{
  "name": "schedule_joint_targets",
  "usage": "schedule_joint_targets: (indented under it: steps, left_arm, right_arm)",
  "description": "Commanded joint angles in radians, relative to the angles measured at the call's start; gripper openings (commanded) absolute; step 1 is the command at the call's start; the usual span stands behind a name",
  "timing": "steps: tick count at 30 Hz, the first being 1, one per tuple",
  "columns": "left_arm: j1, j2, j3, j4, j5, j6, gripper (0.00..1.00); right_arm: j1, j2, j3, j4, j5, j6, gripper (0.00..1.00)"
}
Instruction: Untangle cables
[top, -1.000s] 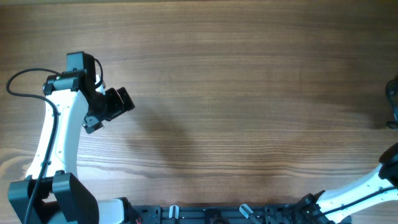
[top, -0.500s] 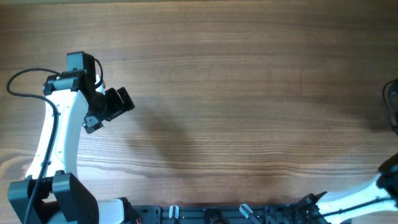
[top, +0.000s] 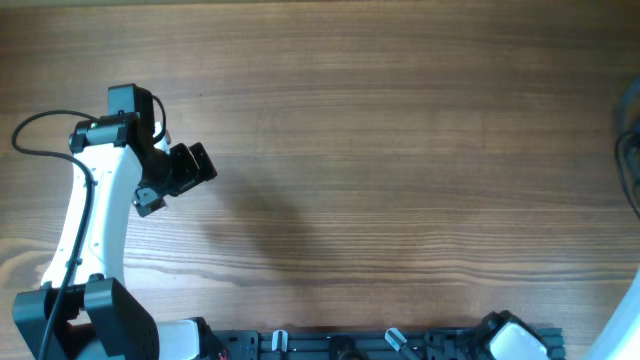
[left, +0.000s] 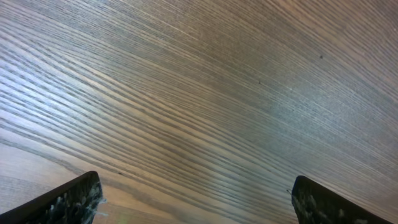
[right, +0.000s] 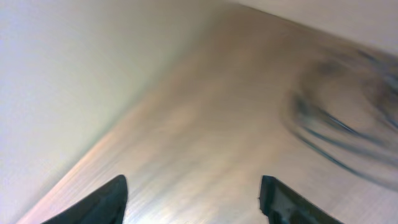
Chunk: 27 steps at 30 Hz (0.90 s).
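- mounting rail (top: 400, 345): dark, running along the near edge of the worktop (top: 380, 140), which is light-brown wood with a long grain.
- left arm (top: 95, 230): white links and black joints. It rises from the near left corner and reaches over the left part of the worktop. A thick black lead (top: 30, 122) loops out from its upper joint.
- left hand (left: 193, 202): released and holding nothing. In the left wrist view its two dark fingers (left: 62, 202) sit at the bottom corners, wide apart, with wood grain between them.
- right arm (top: 622, 328): a white link, cut off at the near right corner of the overhead view. Its hand lies outside that view.
- right hand (right: 196, 202): released and holding nothing. The right wrist view is smeared. Two dark fingers (right: 102, 202) show at its lower edge, well apart, with worktop between them.
- cables (top: 621, 160): thin dark wires in loose loops, lying on the worktop at its right edge, about midway from near to far. The overhead frame cuts them off in part. In the right wrist view the cables (right: 329, 140) appear as blurred dark arcs at the upper right, ahead of the fingers and apart from them. They are well apart from the left hand, across the worktop. The plug ends are too blurred to make out.
- pale surface (right: 62, 62): plain off-white, beyond the worktop's edge in the right wrist view. I cannot tell what it is.
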Motion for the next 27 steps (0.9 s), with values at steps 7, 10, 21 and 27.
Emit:
schedule_joint_targets:
  steps: [7,10,21,27]
  left_arm:
    - [0.003,-0.008,-0.003,0.0,0.064,0.031,1.0]
    - [0.003,-0.008,-0.003,-0.004,0.064,0.031,1.0]
    - [0.003,-0.008,-0.003,0.0,0.064,0.045,1.0]
    - [0.003,-0.008,-0.003,-0.004,0.064,0.045,1.0]
  right_arm:
    - [0.152,-0.578,0.009,-0.227,-0.29,-0.377,1.0]
    - [0.223,-0.617,0.009,-0.196,-0.606,-0.473,1.0]
    - [0.33,-0.778,0.123,-0.188,-0.546,-0.514,1.0]
    - [0.356,-0.949,0.188,-0.167,-0.293,-0.436,1.0]
